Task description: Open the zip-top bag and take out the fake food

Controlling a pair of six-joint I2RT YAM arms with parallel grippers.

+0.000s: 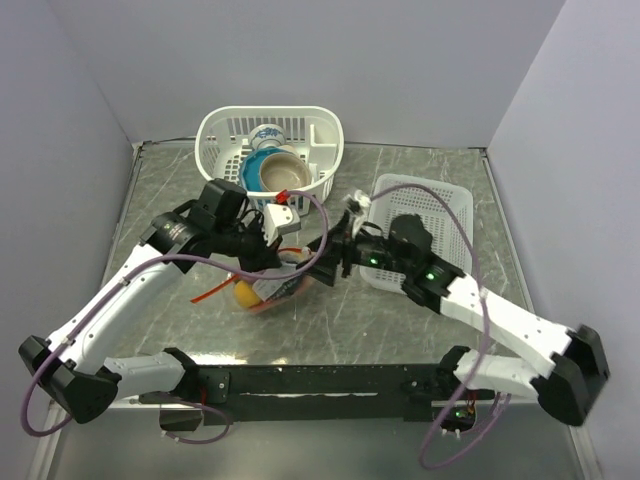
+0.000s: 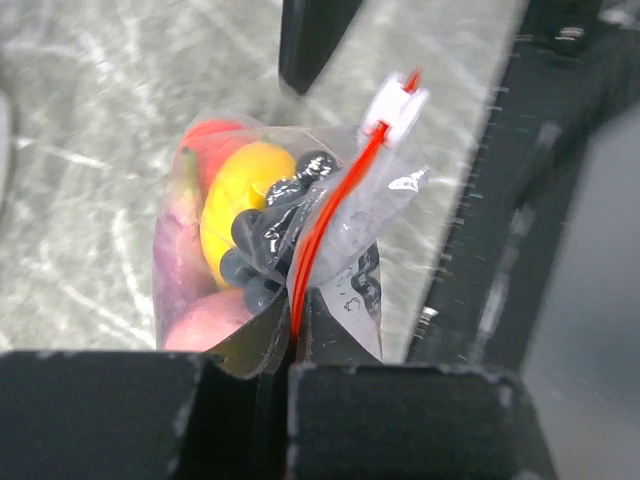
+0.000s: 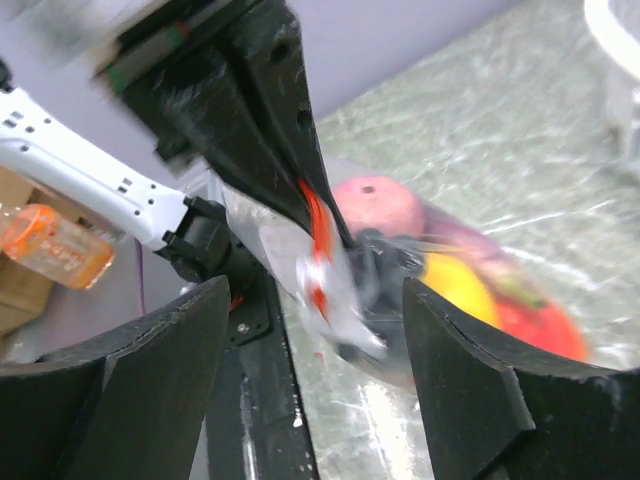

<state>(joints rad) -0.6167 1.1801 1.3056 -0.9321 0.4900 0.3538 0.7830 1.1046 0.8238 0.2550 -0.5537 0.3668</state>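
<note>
Left gripper (image 2: pixel 288 368) clamps the zip-top bag (image 2: pixel 235 215) by its zip strip (image 2: pixel 322 228). Right gripper (image 3: pixel 315 300) gapes wide, with the strip straight ahead between its jaws.

Plain pale lavender-grey walls (image 1: pixel 300 60) are enclosing a grey marble-patterned worktop (image 1: pixel 370 320) on three sides, meeting in two back corners. Soft, even light is falling across the glossy surface and leaving faint pale reflections on it.

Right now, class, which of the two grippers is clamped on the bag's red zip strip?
The left gripper: its jaws are shut on the red strip of the zip-top bag. The right gripper stands wide open, holding nothing.
</note>
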